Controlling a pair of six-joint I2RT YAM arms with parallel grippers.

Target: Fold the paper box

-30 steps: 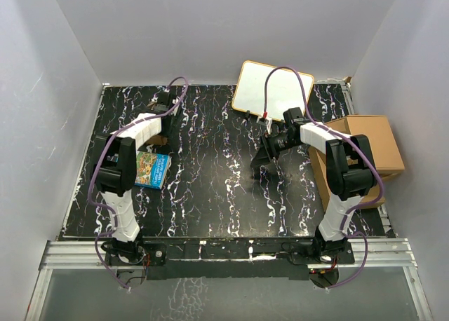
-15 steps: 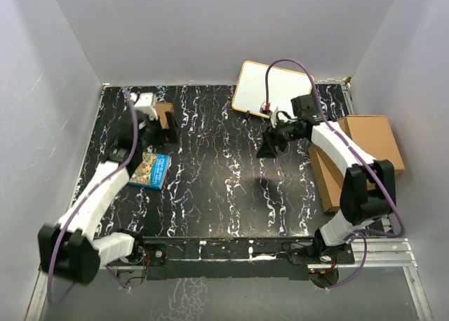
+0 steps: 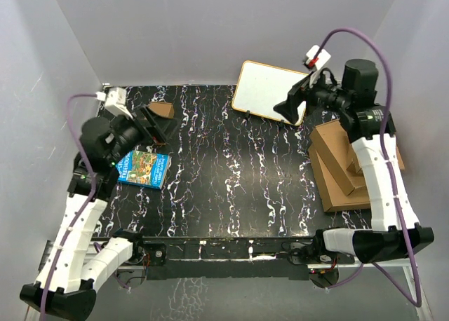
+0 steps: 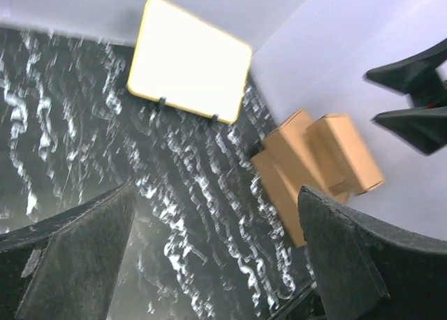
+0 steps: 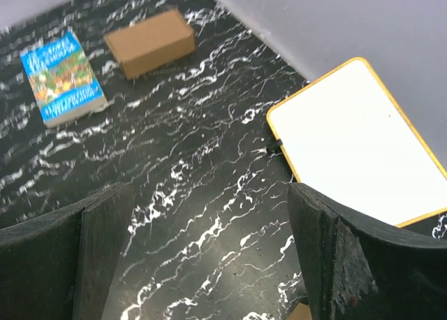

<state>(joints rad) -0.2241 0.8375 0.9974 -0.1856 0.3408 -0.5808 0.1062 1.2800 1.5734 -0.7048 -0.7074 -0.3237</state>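
A black tabletop (image 3: 231, 195) veined with white marbling fills the floor of a plain enclosure of pale grey walls (image 3: 210, 26). A yellow-framed whiteboard (image 3: 270, 90) leans at the back, right of centre. A pile of larger brown cardboard boxes (image 3: 337, 174) sits against the right wall.

The paper box (image 5: 150, 42) lies at the far left of the table near the back wall. It is a small, shallow rectangular box of plain brown cardboard, closed on top and resting flat. A blue picture book (image 5: 63, 77) lies just nearer than it and apart from it.

Both arms are raised above the table. The left gripper (image 4: 216, 191) has its jaws spread wide with nothing between them. The right gripper (image 5: 211, 188) is likewise wide open and empty.

From the top camera the left gripper covers much of the paper box, so only its far end shows. Its flaps and seams are too small to make out in any view. The left wrist picture is blurred, with the table pattern smeared. The whiteboard's right corner is cut off in the right wrist view.
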